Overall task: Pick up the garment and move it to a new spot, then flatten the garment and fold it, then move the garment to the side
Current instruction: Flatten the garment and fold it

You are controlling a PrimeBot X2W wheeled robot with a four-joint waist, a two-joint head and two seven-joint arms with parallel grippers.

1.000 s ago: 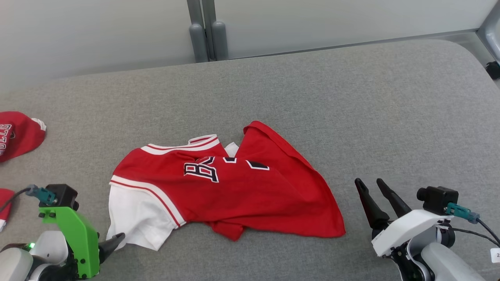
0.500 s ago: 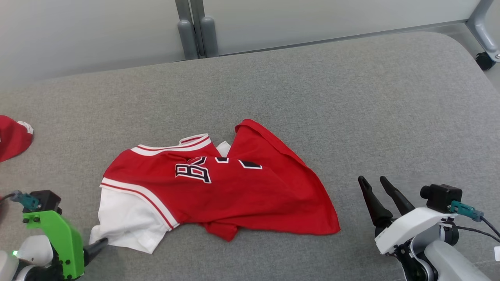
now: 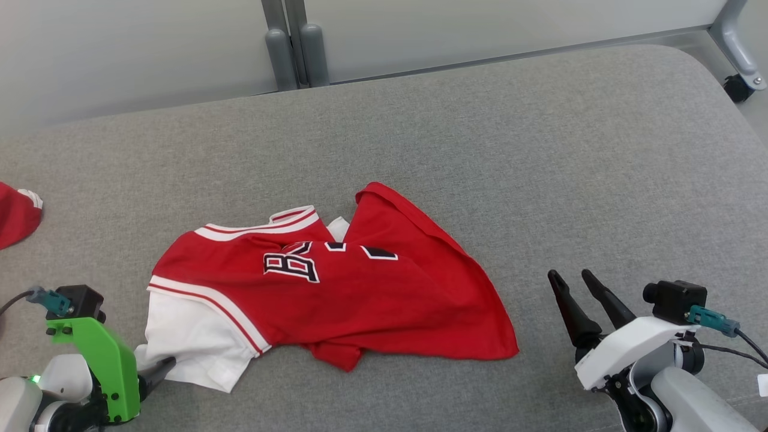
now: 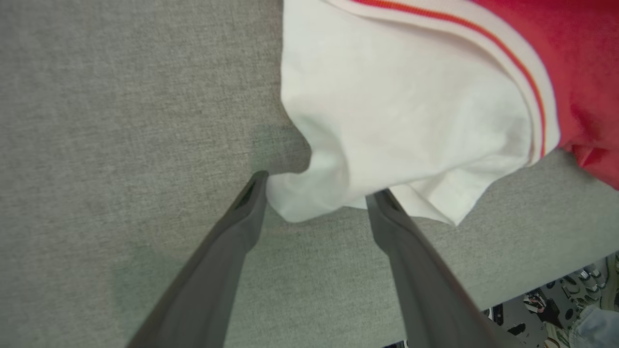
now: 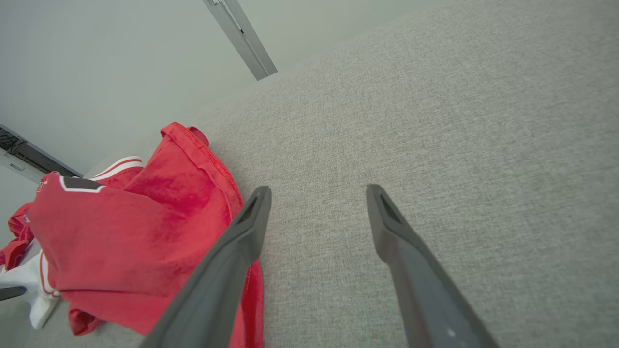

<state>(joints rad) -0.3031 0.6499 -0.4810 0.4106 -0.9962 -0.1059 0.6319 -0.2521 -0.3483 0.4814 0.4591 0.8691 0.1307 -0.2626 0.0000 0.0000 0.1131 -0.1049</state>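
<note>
Grey fabric surface (image 3: 540, 150), pale wall (image 3: 120, 48) behind; left tool (image 4: 319, 183), right tool (image 5: 317, 187) spread wide.

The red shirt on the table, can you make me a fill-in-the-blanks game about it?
The crumpled red basketball jersey has one ____ sleeve.
It lies on a ____ fabric-covered table.
The left tool, straddling that sleeve's corner, is ____.
Missing words: white, grey, open.
</note>
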